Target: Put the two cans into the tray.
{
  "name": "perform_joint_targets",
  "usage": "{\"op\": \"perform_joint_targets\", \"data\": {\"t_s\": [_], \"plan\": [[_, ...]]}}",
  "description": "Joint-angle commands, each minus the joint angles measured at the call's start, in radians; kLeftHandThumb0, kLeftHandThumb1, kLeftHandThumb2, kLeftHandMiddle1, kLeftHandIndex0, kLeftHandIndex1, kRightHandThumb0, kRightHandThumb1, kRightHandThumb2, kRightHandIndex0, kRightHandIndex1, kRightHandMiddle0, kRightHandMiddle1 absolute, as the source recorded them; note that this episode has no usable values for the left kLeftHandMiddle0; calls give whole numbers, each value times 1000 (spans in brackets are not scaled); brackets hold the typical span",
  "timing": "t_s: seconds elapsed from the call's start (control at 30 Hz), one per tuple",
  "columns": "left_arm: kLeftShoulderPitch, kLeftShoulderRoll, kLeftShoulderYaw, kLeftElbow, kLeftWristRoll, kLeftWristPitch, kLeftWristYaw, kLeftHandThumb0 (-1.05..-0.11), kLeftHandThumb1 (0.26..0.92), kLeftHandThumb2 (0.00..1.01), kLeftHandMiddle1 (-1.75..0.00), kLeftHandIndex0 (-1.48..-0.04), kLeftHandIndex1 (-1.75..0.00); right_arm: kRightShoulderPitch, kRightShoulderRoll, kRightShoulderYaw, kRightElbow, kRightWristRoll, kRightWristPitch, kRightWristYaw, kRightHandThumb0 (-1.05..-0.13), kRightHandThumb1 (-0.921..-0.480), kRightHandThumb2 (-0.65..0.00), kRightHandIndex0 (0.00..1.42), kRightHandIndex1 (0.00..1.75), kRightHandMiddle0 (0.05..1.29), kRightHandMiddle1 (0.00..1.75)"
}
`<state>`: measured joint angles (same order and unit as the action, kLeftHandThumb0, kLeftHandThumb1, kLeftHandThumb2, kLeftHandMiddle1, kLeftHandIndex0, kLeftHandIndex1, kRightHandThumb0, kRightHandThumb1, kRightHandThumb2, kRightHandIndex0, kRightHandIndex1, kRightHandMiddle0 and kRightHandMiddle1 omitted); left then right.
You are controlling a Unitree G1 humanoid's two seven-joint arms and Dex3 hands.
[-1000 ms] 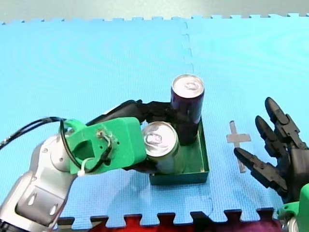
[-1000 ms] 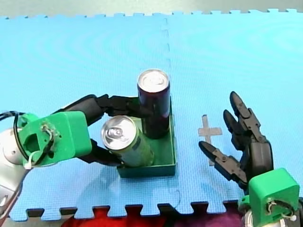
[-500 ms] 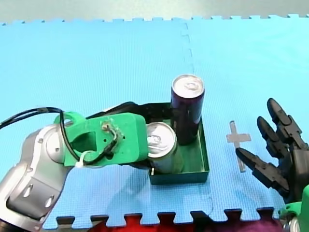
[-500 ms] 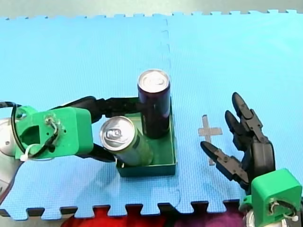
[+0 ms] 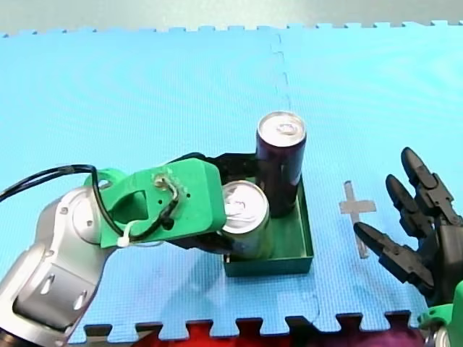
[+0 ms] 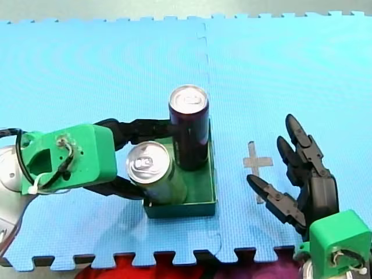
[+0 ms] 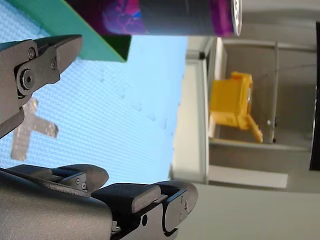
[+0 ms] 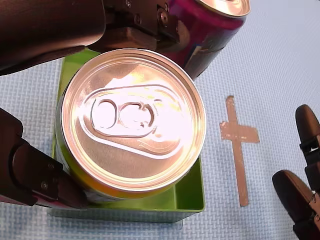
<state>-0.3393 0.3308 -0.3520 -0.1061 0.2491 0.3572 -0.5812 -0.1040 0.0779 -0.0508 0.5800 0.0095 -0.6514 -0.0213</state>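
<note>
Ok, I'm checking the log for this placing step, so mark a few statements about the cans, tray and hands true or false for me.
1. The purple can stands upright in the green tray. True.
2. The right hand holds the green can. False: the left hand grasps it; the right hand holds nothing.
3. The tape cross lies left of the tray. False: it lies to its right, near the right hand.
4. The green can sits inside the tray. True.

left hand (image 6: pixel 116 129): centre-left, fingers (image 6: pixel 145 124) clasp green can (image 6: pixel 152 174) | right hand (image 6: pixel 302 180): low right, holding nothing
</note>
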Motion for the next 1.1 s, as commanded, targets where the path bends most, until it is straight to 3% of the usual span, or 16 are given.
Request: {"op": "perform_joint_targets", "data": {"t_s": [0.0, 0.17, 0.33, 0.47, 0.53, 0.63, 0.7, 0.73, 0.8, 0.97, 1.0, 1.07], "plan": [[1, -2, 5, -8, 0, 16, 10, -1048, 921, 176, -9, -290, -2, 0, -6, -3, 0, 2, -6, 1, -823, -753, -1, 368, 0, 344, 0], [5, -15, 10, -26, 6, 51, 42, -1048, 921, 205, -16, -298, -5, 3, -4, -2, -5, 6, 2, 5, -823, -754, 0, 361, 0, 340, 0], [24, -69, 27, -73, 44, 134, 156, -1048, 921, 226, -30, -329, -18, 5, 3, -1, -13, 12, 12, 5, -808, -745, 0, 357, 0, 341, 1], [21, -89, 24, -87, 57, 171, 194, -1048, 921, 271, -53, -419, -48, 7, 3, 1, -18, 8, 13, 4, -806, -743, 0, 360, 1, 344, 1], [14, -90, 21, -93, 60, 189, 196, -1048, 921, 347, -67, -451, -46, 7, 2, 1, -15, 8, 11, 5, -810, -743, -1, 359, 1, 343, 1], [9, -96, 19, -100, 65, 211, 201, -1048, 921, 447, -128, -611, -77, 6, 1, 1, -12, 9, 8, 7, -817, -744, -1, 356, 0, 342, 0], [5, -107, 23, -95, 62, 215, 213, -1046, 921, 482, -243, -820, -179, 6, 1, 1, -8, 11, 5, 10, -821, -745, -1, 354, 0, 341, 0], [4, -111, 25, -92, 61, 215, 219, -1040, 921, 488, -377, -850, -238, 6, 1, 0, -7, 11, 4, 12, -822, -745, -1, 354, 0, 340, 0], [4, -116, 28, -86, 58, 208, 228, -1030, 921, 493, -618, -854, -339, 6, 1, -1, -4, 14, 1, 15, -824, -745, -1, 353, 0, 339, 0], [7, -128, 28, -77, 57, 180, 253, -1000, 921, 546, -815, -834, -438, 5, 0, -2, 2, 17, -4, 22, -825, -747, -1, 350, 0, 338, 0], [9, -129, 30, -74, 56, 171, 257, -988, 921, 563, -1185, -792, -729, 5, 1, -2, 3, 17, -5, 23, -825, -747, -1, 350, 0, 338, 0], [13, -129, 33, -68, 51, 147, 263, -973, 921, 566, -1534, -659, -1202, 5, 0, -3, 6, 18, -6, 23, -824, -748, -1, 350, 0, 339, 0]]}}
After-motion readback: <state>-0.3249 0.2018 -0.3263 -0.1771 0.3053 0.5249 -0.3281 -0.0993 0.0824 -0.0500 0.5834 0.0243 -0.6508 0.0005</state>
